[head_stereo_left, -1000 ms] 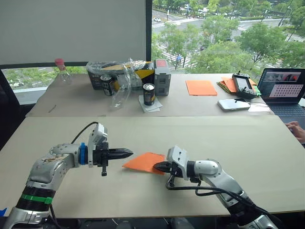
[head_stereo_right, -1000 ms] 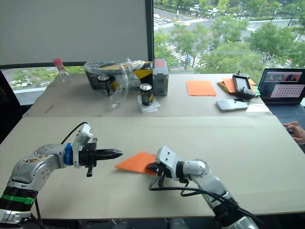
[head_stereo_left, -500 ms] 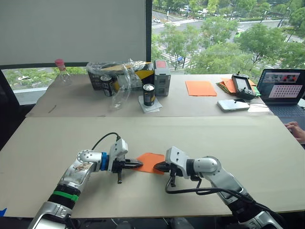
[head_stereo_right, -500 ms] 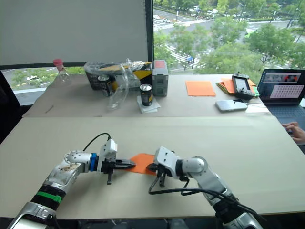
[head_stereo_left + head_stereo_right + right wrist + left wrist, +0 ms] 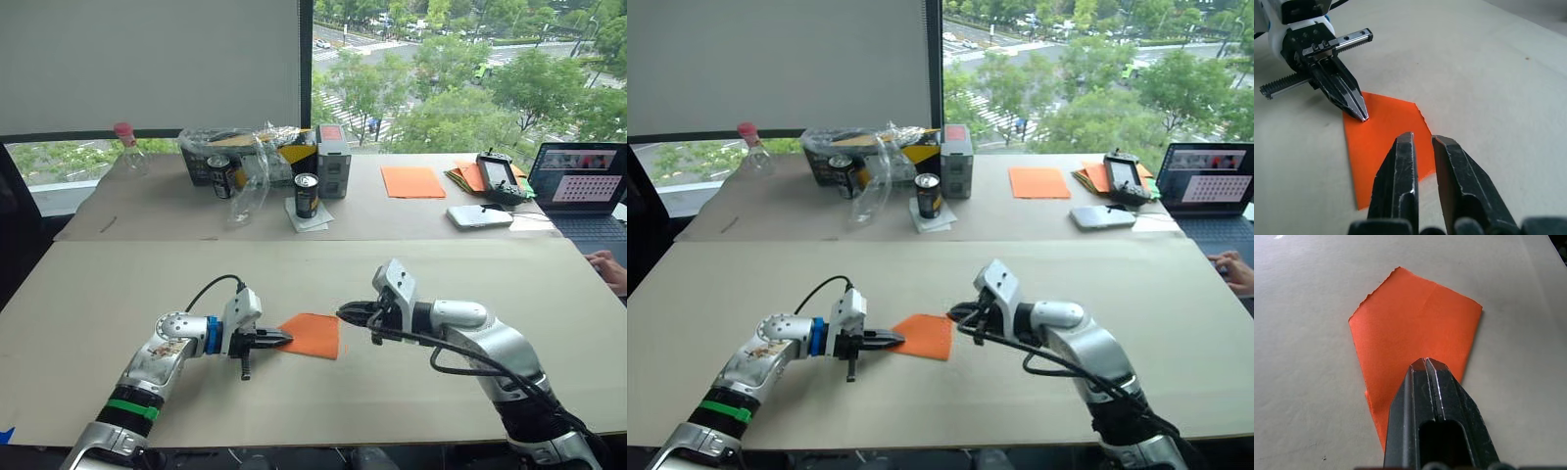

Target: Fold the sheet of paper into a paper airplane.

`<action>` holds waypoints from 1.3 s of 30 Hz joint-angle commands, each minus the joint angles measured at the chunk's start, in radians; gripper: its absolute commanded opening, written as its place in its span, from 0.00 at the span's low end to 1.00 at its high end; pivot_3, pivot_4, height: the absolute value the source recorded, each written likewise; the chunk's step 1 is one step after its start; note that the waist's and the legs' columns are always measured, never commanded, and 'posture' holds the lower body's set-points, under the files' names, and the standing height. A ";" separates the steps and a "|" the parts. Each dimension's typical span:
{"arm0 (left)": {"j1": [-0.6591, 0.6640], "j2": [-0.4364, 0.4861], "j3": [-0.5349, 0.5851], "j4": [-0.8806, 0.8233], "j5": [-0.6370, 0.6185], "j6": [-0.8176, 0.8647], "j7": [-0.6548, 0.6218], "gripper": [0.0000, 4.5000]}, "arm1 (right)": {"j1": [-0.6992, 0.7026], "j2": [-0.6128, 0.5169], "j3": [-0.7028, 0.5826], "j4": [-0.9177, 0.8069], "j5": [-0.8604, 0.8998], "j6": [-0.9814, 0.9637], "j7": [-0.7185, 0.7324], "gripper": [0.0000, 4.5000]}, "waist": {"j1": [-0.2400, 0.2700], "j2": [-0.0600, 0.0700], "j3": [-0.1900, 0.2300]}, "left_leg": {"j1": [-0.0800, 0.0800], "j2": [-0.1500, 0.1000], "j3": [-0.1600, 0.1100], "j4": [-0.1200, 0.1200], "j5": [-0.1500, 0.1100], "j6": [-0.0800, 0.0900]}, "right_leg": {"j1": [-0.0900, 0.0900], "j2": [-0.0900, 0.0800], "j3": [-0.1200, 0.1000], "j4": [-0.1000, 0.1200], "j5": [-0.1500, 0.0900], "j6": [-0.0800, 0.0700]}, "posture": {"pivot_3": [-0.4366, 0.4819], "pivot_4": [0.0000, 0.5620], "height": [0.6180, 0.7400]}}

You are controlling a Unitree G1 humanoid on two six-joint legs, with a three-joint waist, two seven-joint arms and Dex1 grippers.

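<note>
My left tool (image 5: pixel 1426 363): fingers pressed together, tips resting on the narrow end of the sheet of paper (image 5: pixel 312 334), pinning it to the worktop (image 5: pixel 118 284); nothing held between them.

Sheet of paper: orange, folded to a blunt wedge, lying flat near the worktop's front middle, between my two tools.

My right tool (image 5: pixel 1420 141): fingers parted by a narrow gap, empty, poised above the sheet's wider end, clear of the paper.

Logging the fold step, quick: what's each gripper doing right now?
Left gripper: shut, tips pressing on the sheet of paper.
Right gripper: slightly open, holding nothing, raised beside the sheet.
</note>
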 commanded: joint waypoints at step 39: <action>0.106 0.021 0.017 -0.031 -0.004 0.085 0.041 0.00 | -0.134 0.057 0.069 0.176 0.092 0.056 0.135 0.01 | -0.005 0.002 -0.001 | 0.000 0.000 0.000 0.000 -0.001 0.001 | -0.001 0.000 0.000 0.000 0.000 0.000 | 0.48 0.27 0.79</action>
